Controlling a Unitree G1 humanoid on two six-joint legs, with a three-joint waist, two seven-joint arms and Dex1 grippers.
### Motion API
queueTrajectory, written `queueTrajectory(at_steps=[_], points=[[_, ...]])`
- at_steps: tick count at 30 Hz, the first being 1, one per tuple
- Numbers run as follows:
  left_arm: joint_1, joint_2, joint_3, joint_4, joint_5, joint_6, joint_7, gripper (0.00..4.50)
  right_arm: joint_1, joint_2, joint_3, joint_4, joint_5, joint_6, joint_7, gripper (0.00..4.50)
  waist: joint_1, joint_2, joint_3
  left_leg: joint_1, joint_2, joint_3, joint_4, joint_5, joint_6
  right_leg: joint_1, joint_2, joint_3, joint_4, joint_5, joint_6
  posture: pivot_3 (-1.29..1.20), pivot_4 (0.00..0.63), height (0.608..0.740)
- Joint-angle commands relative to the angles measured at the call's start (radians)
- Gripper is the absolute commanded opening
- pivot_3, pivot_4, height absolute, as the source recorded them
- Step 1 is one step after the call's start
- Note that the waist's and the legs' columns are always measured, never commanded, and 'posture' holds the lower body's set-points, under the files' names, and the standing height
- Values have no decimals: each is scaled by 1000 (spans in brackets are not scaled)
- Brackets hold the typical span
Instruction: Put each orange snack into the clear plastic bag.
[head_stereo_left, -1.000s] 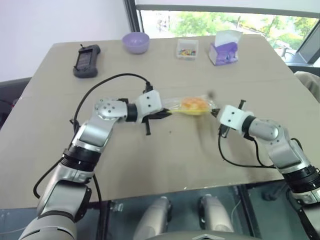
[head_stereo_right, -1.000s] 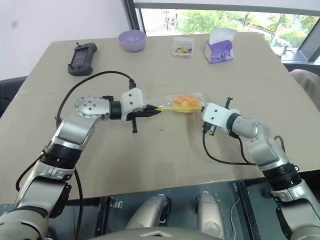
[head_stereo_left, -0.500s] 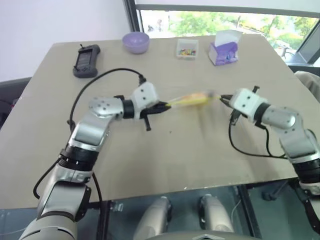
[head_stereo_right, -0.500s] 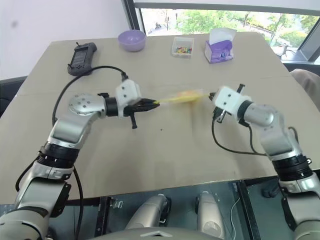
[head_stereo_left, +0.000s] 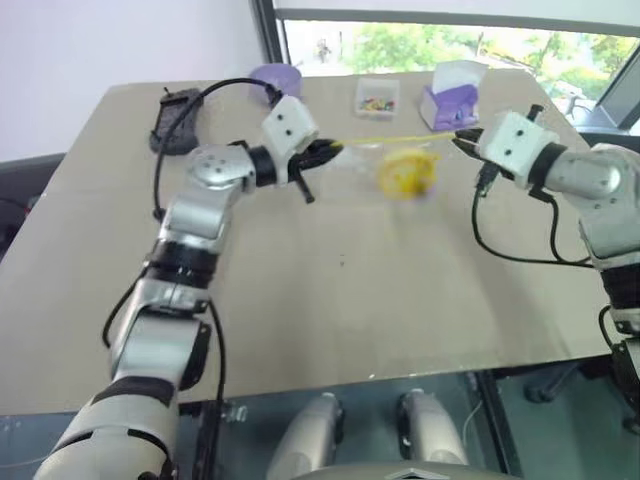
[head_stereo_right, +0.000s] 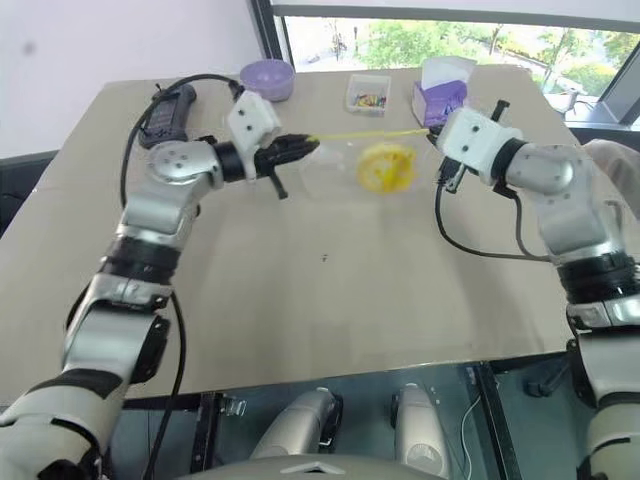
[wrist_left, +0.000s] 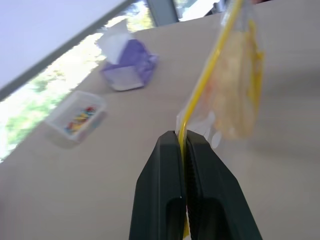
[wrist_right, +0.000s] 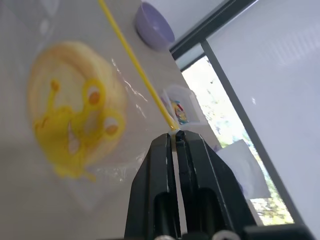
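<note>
Spanning a tan table (head_stereo_left: 330, 300) by a window (head_stereo_left: 450, 40), the clear plastic bag (head_stereo_right: 350, 165) is now lifted, clamped between left gripper (head_stereo_right: 308, 146) and right gripper (head_stereo_right: 432, 142), orange snack (head_stereo_right: 385, 168) inside

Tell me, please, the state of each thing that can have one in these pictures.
clear plastic bag: lifted off the table, hanging from its yellow strip, stretched between both grippers.
orange snack: inside the bag.
left gripper: shut on the bag's strip.
right gripper: shut on the other end of the strip.
purple bowl: upright on the table.
small clear box: holds coloured bits.
tissue box: a tissue sticks out on top.
</note>
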Motion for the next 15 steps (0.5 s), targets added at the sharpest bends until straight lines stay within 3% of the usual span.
queueTrajectory(at_steps=[1,4,8,10,11,13,15], points=[[72,48,48,-2,52,-134,46,0,93,-42,-65,-40,16,26,11,46,-6,0,-1,-2,0,1,-1,0,0,-3,0,1,0,0,0,0,150,740],[214,53,12,-85,82,-207,28,0,245,-36,-44,-152,49,69,67,46,-12,0,-1,-2,0,2,-2,0,0,-4,0,2,-3,0,0,0,150,740],[416,59,-29,-258,80,-164,-15,0,411,-10,-20,-284,73,152,98,46,-22,0,-1,-10,0,1,0,-1,1,-11,-1,2,-1,0,0,0,150,740],[480,65,-21,-352,43,-91,-42,669,448,1,-29,-329,95,189,108,665,-21,1,0,-13,0,1,3,-1,1,-14,0,2,2,1,0,0,150,740],[512,75,-5,-403,1,-36,-64,1191,467,-3,-38,-347,116,207,124,1197,-20,1,0,-13,0,1,5,0,1,-14,0,2,3,5,0,0,150,740],[570,117,39,-486,-79,66,-111,1452,507,-34,-72,-379,155,239,165,1464,-18,1,0,-8,1,1,5,1,0,-7,2,2,1,9,-1,0,150,740],[624,156,97,-556,-161,156,-142,2180,542,-53,-130,-410,214,274,192,2253,-18,2,0,4,2,1,3,-2,5,4,2,2,0,9,-1,0,150,740]])
